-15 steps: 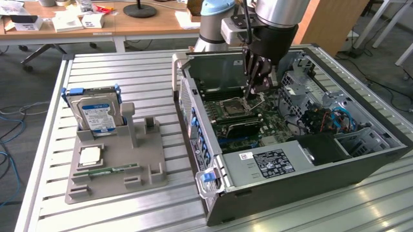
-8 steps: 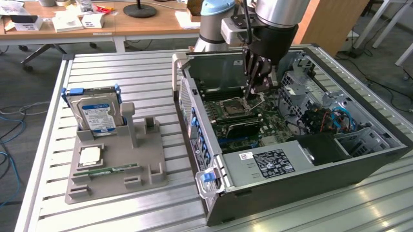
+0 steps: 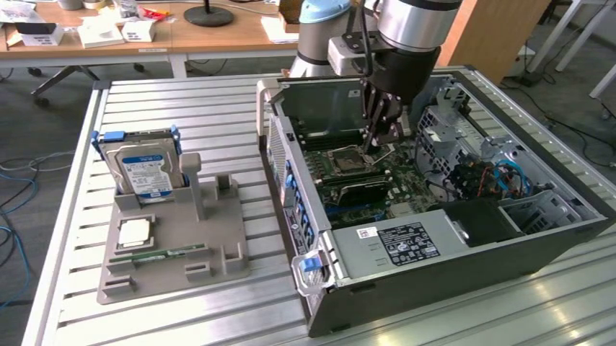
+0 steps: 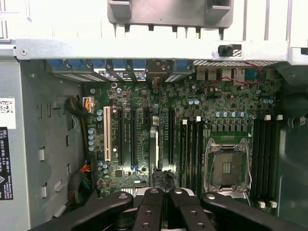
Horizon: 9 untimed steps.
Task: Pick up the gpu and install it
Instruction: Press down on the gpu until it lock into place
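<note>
A slatted aluminium surface [image 3: 173, 101] is filling the foreground, while behind it a wooden desk [image 3: 221, 36] is carrying white boxes [image 3: 101, 32] and cables [image 3: 14, 180] are trailing over the grey floor [image 3: 43, 122].

Ribbed bare-metal table [image 3: 192, 101], grey plastic tray [image 3: 226, 263]

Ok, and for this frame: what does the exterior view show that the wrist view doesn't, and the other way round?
Exterior view alone: the grey holder on the table beside the case, with the hard drive standing in it and the memory stick lying flat.
Wrist view alone: the row of expansion slots, including the white slot.
Both: the open computer case, the empty processor socket, and the shut tool above the motherboard.
</note>
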Motion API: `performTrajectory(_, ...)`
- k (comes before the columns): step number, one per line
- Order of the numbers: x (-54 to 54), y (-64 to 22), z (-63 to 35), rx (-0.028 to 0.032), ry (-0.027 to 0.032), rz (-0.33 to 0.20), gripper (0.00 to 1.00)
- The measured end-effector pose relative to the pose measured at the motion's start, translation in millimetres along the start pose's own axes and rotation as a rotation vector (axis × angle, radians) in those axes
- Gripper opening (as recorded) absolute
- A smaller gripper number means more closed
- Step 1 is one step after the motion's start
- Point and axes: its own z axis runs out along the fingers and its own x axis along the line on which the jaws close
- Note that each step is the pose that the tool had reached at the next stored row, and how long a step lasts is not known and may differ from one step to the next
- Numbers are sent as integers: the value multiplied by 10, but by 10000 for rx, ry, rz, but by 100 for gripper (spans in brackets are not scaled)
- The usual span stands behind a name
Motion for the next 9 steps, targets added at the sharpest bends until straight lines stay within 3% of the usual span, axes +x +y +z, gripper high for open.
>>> performTrajectory(9,6,13,163,0,37,-1,11)
